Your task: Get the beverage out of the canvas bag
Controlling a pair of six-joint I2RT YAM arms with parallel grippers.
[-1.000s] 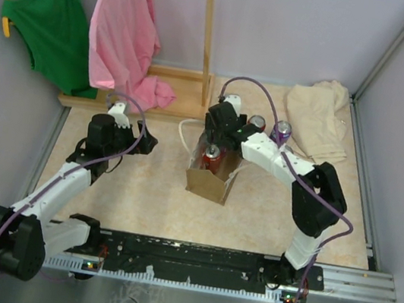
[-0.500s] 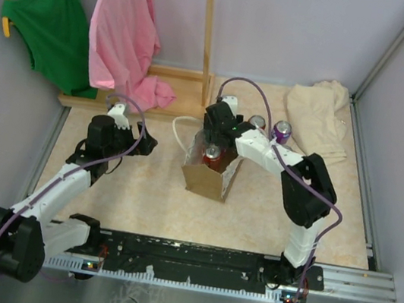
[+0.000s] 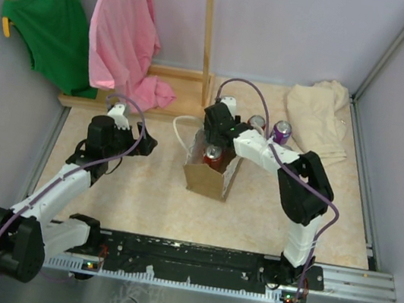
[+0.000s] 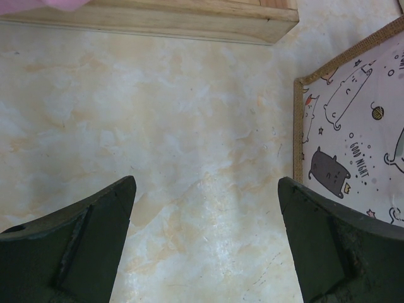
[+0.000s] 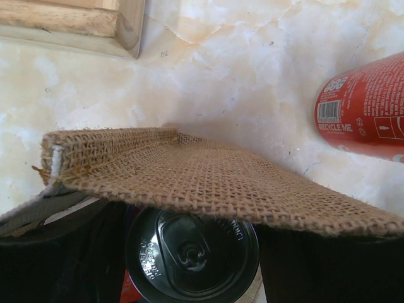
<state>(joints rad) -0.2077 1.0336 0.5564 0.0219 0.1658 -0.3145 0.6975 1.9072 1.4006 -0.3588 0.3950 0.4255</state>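
The tan canvas bag (image 3: 209, 182) stands upright mid-table, one white loop handle (image 3: 181, 130) lying out to its left. Two beverage cans stand inside it, a red one in front and a dark-topped one behind. My right gripper (image 3: 214, 139) reaches down into the bag's mouth. In the right wrist view the rear can's top (image 5: 192, 252) sits between my two dark fingers (image 5: 95, 252), which touch it on both sides, below the burlap rim (image 5: 208, 177). My left gripper (image 3: 146, 143) hangs open left of the bag, nothing between its fingers (image 4: 207, 183). The bag's cat-printed side (image 4: 360, 126) lies just right of it.
A red can (image 3: 257, 122) and a purple can (image 3: 282, 131) stand behind the bag; the red one (image 5: 366, 107) is close to my right gripper. A wooden rack base (image 3: 173, 93) holds pink (image 3: 125, 32) and green (image 3: 50, 20) shirts. A cream cloth (image 3: 319, 116) lies back right.
My right gripper has sunk a little into the bag and its fingers have closed in on the rear can. The bag has shifted slightly. The left arm has not moved.
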